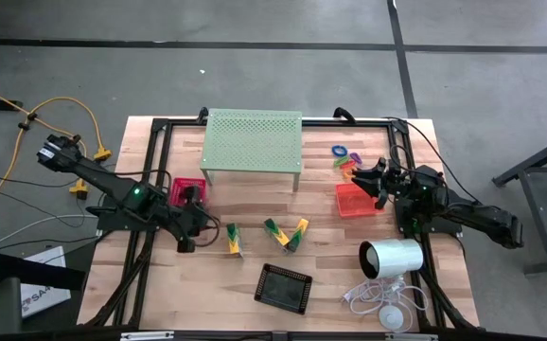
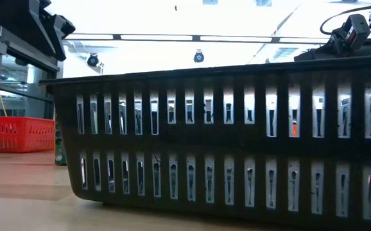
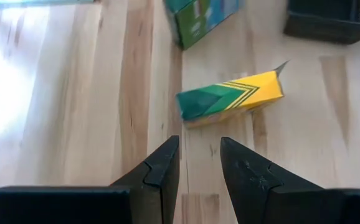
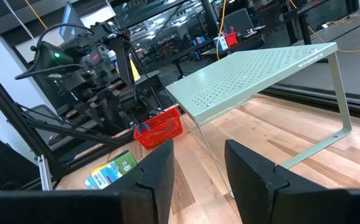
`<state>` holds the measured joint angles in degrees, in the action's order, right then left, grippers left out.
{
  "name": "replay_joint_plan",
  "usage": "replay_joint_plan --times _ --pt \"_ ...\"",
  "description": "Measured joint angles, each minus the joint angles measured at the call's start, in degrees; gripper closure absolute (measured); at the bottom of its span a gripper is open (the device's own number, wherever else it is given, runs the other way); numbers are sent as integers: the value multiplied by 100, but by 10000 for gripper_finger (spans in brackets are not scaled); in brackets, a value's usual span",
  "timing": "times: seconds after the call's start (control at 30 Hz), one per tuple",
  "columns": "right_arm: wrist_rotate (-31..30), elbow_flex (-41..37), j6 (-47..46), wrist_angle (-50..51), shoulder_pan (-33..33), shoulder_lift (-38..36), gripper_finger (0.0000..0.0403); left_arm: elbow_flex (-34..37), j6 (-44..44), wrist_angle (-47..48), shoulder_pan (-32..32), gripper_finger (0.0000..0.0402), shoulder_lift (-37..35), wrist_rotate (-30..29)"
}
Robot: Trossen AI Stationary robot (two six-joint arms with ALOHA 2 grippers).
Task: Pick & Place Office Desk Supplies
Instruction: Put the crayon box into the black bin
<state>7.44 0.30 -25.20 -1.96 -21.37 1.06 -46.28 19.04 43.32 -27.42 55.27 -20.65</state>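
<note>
In the high view my left gripper is raised by the pink-red mesh tray, pointing at a small yellow-and-green box. The left wrist view shows its fingers open with that box lying flat on the wood just ahead, untouched. Two more small boxes lie to the right of it. My right gripper is open, raised by the far edge of the orange tray and holding nothing. Coloured rings and bands lie beyond it. The black mesh tray rests near the near edge.
The pale green perforated stand stands at the far middle of the table. A white cylinder with its cable lies at the near right. In the low view the black tray fills most of the picture, with the red tray behind it.
</note>
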Motion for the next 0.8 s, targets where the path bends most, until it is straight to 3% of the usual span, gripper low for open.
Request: replay_joint_plan --times 0.2,0.8 --pt "0 0 1 -2 -2 2 272 0 -614 -254 -122 291 0 3" --pt "0 0 0 0 -1 1 272 0 -483 -387 -172 291 192 29"
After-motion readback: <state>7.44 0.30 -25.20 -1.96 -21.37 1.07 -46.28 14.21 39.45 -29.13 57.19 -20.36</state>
